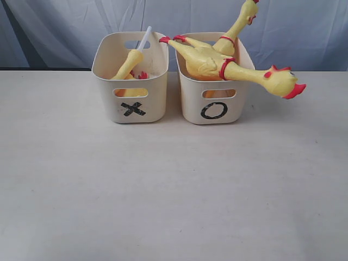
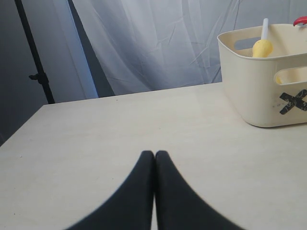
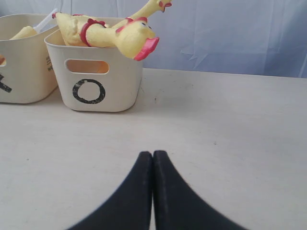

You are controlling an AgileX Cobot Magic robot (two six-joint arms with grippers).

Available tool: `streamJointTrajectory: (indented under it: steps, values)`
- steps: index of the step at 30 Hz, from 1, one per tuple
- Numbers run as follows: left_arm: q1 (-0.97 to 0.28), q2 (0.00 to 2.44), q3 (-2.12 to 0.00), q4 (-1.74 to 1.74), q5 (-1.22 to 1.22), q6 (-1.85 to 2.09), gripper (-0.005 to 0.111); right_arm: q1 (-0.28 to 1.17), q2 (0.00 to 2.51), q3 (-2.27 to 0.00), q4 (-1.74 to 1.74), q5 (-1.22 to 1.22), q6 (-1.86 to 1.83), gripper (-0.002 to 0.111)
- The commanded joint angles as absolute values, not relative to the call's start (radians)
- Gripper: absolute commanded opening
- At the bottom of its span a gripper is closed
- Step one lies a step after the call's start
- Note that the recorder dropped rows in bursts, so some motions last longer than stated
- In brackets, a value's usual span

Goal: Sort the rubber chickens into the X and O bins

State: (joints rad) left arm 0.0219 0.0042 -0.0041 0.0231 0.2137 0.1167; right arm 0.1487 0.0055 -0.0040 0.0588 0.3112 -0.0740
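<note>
Two cream bins stand side by side at the back of the table. The X bin holds a yellow neck with a white tube and a bit of another yellow and red piece. Across the O bin lies a whole rubber chicken, its head hanging over the right rim, and a second whole chicken stands up behind it. Neither arm shows in the exterior view. My left gripper is shut and empty over bare table, left of the X bin. My right gripper is shut and empty, in front of the O bin.
A pale cloth backdrop hangs behind the table's far edge. A dark stand pole rises beyond the table's left corner. The table in front of the bins carries nothing.
</note>
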Motion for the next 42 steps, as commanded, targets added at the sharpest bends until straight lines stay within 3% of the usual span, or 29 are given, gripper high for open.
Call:
streamJointTrajectory:
  steps: [1, 42]
  values:
    - [0.027, 0.0, 0.0, 0.02, 0.212, 0.113, 0.0, 0.151, 0.0, 0.0, 0.06, 0.305, -0.077, 0.0]
    - [0.027, 0.0, 0.0, 0.02, 0.227, 0.113, 0.0, 0.151, 0.0, 0.0, 0.06, 0.305, -0.077, 0.0]
